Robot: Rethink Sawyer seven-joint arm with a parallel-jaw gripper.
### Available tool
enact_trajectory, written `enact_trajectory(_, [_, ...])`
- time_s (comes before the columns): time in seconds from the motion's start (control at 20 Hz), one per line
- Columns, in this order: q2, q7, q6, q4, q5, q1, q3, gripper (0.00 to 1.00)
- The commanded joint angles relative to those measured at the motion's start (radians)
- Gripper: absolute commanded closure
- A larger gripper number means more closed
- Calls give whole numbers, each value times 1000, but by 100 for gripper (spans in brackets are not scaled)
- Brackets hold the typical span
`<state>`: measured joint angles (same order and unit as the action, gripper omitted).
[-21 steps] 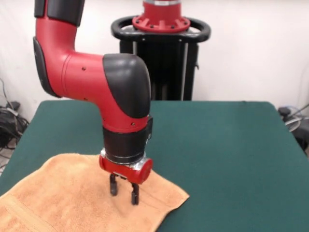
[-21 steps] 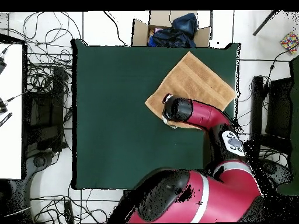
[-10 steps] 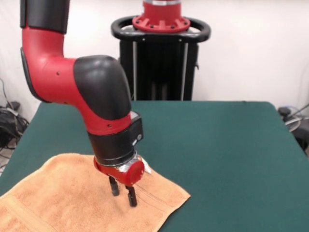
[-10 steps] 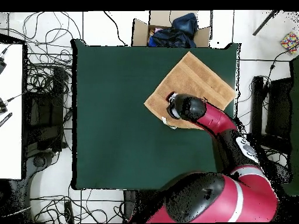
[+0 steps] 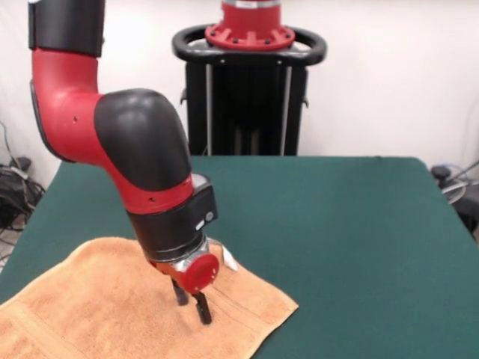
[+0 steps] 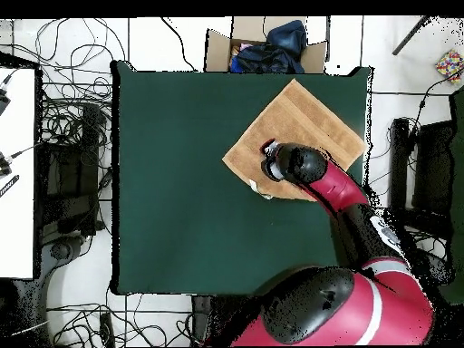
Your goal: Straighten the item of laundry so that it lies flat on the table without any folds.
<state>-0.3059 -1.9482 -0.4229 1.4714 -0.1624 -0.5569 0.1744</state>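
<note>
The orange towel [image 5: 112,307] sits spread out near one corner of the green table [image 5: 337,224], turned diagonal to the table's edges, its small white tag [image 5: 227,261] poking out at one border. The gripper [image 5: 191,304] is tilted, tips pressed on the cloth, fingers [image 5: 203,309] spread apart; it's not pinching any fabric.

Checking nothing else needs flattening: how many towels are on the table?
1. The towel lies near one corner of the table, under the gripper. No other shows, though the arm hides part of the table.
</note>
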Motion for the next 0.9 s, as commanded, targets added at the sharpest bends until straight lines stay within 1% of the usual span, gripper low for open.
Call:
enact_trajectory(0.05, [234,-451,-355,88,-158,288,-63,0])
enact_trajectory(0.15, [250,-474,-447,50,-171,337,-122,0])
enact_trajectory(0.2, [259,-465,-474,39,-174,347,-136,0])
enact_trajectory(0.35, [274,-395,-525,47,-184,335,-126,0])
enact_trajectory(0.5, [261,-334,-573,79,-180,326,-117,0])
enact_trajectory(0.6, [248,-311,-568,111,-183,324,-113,0])
enact_trajectory(0.85, [252,-258,-461,192,-228,306,-73,0])
enact_trajectory(0.9, [260,-251,-449,196,-241,301,-62,0])
